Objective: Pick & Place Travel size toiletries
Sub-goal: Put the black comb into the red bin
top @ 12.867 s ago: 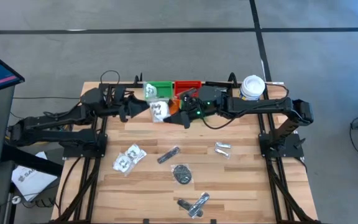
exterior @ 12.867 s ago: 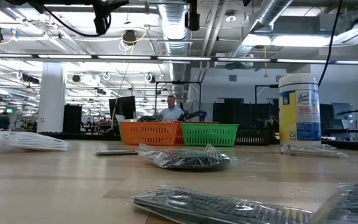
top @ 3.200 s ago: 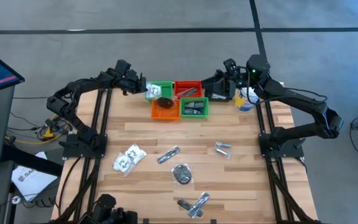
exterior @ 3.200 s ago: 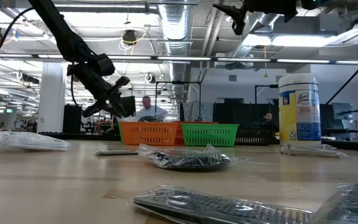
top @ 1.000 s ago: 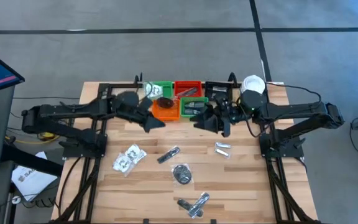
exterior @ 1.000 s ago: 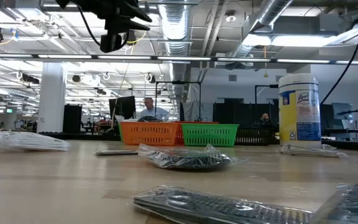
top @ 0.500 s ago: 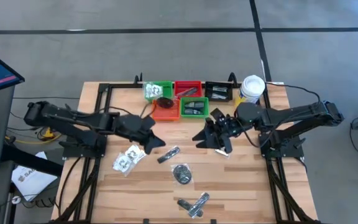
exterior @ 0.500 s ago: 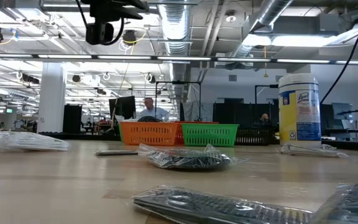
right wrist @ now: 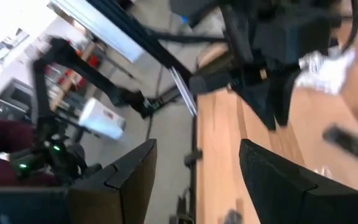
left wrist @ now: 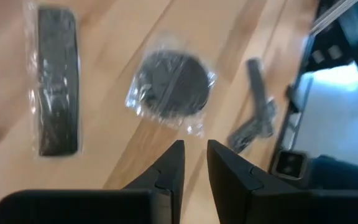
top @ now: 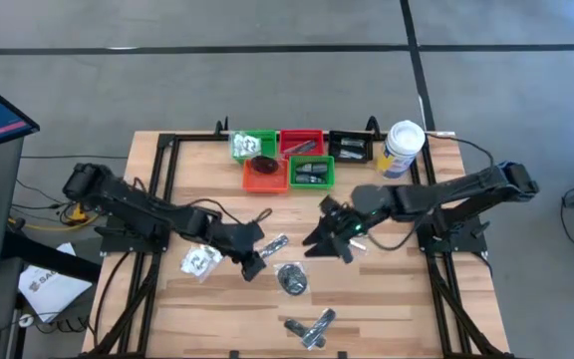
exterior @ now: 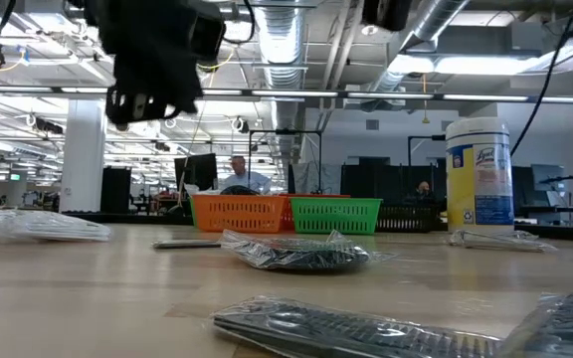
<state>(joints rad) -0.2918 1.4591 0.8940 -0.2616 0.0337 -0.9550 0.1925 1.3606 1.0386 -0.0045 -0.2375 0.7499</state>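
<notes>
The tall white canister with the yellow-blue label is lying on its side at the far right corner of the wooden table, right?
Not quite: the tall white canister stands upright, as the low view shows; it is indeed at the wooden table's far right corner.

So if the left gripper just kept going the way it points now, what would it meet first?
Most likely the round black piece in its clear wrapper: in the left wrist view it lies just ahead of the left gripper, whose fingers stand close together with a narrow gap. Depth is unclear, so it could meet the bare table just short of it.
</notes>
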